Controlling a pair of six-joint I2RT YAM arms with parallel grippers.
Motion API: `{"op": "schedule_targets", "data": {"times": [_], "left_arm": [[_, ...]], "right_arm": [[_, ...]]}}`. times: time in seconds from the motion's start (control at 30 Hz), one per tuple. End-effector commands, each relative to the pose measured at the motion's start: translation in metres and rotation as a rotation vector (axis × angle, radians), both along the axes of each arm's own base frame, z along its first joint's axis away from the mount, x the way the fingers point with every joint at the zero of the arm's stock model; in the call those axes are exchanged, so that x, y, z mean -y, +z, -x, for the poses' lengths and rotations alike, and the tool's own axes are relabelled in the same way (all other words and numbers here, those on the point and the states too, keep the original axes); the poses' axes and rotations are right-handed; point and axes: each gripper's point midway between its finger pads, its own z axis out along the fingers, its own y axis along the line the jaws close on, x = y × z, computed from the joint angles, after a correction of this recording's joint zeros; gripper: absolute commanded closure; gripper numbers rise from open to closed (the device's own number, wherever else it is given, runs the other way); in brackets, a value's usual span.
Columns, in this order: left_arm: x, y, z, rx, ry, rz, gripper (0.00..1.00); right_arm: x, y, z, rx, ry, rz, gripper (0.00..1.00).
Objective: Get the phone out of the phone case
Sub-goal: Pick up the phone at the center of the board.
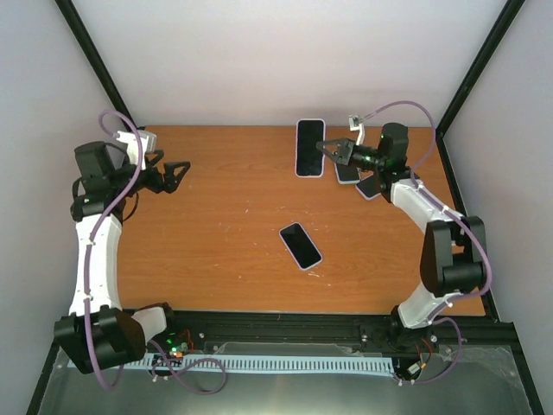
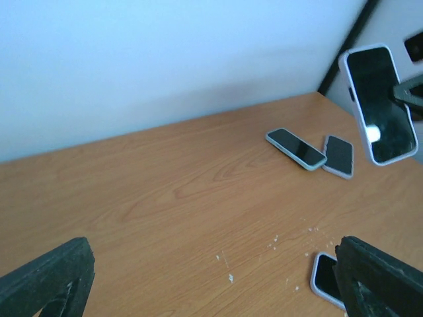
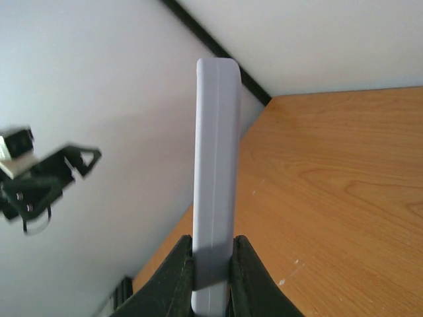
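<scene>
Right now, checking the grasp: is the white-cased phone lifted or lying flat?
Lifted: the right gripper clamps the white-cased phone by its edge, and it hangs above the table.

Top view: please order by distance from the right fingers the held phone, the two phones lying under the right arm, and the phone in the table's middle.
1. Held phone, clamped in the right fingers, far side.
2. Left phone of the pair, just under the fingers.
3. Right phone of the pair, farther right, partly hidden.
4. Middle phone, well toward the front.
</scene>
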Motion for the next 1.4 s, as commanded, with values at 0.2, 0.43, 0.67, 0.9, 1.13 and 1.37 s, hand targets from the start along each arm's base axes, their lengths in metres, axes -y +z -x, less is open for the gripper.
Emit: {"op": "schedule_targets", "data": {"times": [0.2,0.43,0.67,0.9,1.13,1.37], "left_arm": [[0.047,0.03,0.048,0.113,-0.408,-0.164,0.0],[0.079,0.028,0.066,0.128,-0.575,-0.227,0.0],[0.121,0.023,0.081,0.108,-0.755,-0.224,0.0],[0.163,0.006,0.085,0.075,-0.87,-0.301,0.05],[0.196,-0.008,0.101,0.011,-0.995,-0.285,0.2],[0.213,-0.013,0.124,-0.019,-1.107,-0.235,0.32]], "right_arm": [[-0.027,0.036,0.108,0.374,0.363,0.28,0.97],[-0.053,0.029,0.174,0.474,0.534,0.399,0.97],[-0.072,0.02,0.212,0.538,0.634,0.473,0.97],[-0.084,0.005,0.235,0.563,0.728,0.525,0.97],[-0.089,-0.002,0.24,0.577,0.757,0.551,0.97],[-0.09,-0.008,0.238,0.584,0.761,0.581,0.97]]}}
